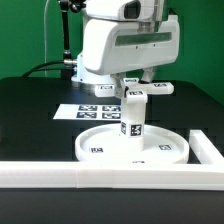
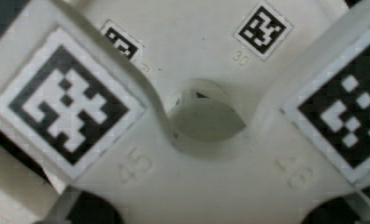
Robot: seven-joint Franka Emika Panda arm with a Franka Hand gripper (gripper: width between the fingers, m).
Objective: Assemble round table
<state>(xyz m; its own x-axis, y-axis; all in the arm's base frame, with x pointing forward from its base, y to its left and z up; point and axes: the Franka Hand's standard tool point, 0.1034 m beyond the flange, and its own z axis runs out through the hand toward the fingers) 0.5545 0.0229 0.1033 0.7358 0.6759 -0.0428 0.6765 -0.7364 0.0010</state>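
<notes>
The large round disc [image 1: 100, 148] lies flat on the black table. The short thick post [image 1: 132, 122], with tags on its side, stands upright at the disc's middle. The small cross-shaped piece [image 1: 160, 89] sits level on top of the post, its arms sticking out to both sides. It fills the wrist view [image 2: 200, 165], with tags on its arms and the round post showing between them. My gripper [image 1: 135, 93] is straight above the post. Its dark fingertips [image 2: 93, 208] flank the cross-shaped piece, and the gripper [image 2: 208, 205] is shut on it.
The marker board [image 1: 92, 111] lies flat behind the disc. A long white border bar [image 1: 100, 176] runs along the near edge, and another [image 1: 205, 146] stands at the exterior view's right. The arm's white body [image 1: 120, 45] looms over the disc.
</notes>
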